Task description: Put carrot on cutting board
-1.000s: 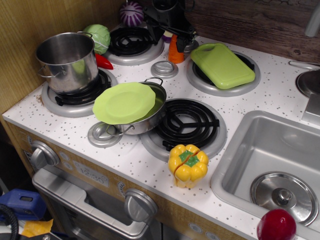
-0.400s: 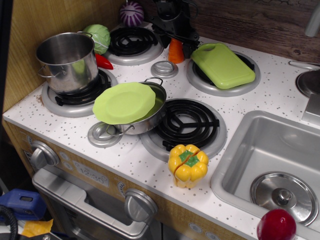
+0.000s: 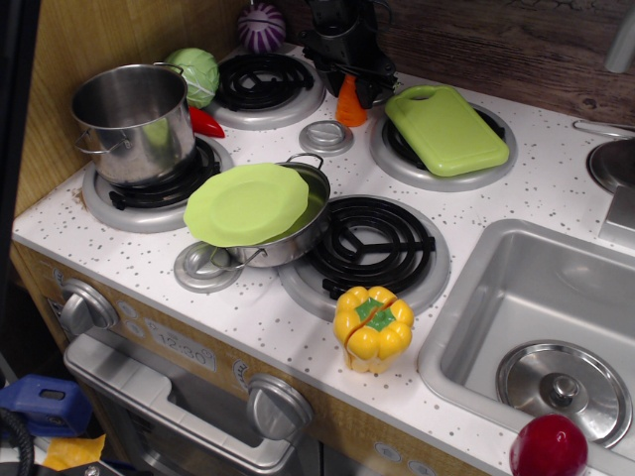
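The gripper (image 3: 354,87) has its jaws either side of the carrot (image 3: 348,104), just left of the cutting board (image 3: 445,129); whether they're actually clamped, I cannot tell. A loose hold could drop it onto the surface (image 3: 556,183).

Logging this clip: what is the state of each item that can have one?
gripper: down at the carrot, jaws around its top
carrot: upright on the counter, beside the board
cutting board: bare, lying on a back burner
pot: uncovered
pan: covered by a green plate
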`<action>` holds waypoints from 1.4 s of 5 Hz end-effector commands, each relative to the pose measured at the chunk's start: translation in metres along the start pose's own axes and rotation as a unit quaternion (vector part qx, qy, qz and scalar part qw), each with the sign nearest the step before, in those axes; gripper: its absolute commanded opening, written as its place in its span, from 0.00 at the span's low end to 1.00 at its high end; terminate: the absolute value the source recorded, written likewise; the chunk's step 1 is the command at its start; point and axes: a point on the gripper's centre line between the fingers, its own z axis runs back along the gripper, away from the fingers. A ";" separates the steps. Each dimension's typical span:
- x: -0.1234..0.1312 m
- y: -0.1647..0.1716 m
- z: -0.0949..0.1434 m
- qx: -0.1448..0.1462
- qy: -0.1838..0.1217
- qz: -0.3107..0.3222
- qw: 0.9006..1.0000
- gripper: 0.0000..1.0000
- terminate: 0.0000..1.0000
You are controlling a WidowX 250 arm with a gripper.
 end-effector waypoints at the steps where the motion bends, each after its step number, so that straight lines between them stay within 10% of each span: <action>1: 0.022 0.007 0.045 0.034 -0.022 0.001 0.999 0.00 0.00; 7: 0.047 -0.085 0.086 0.025 -0.032 0.088 0.995 0.00 0.00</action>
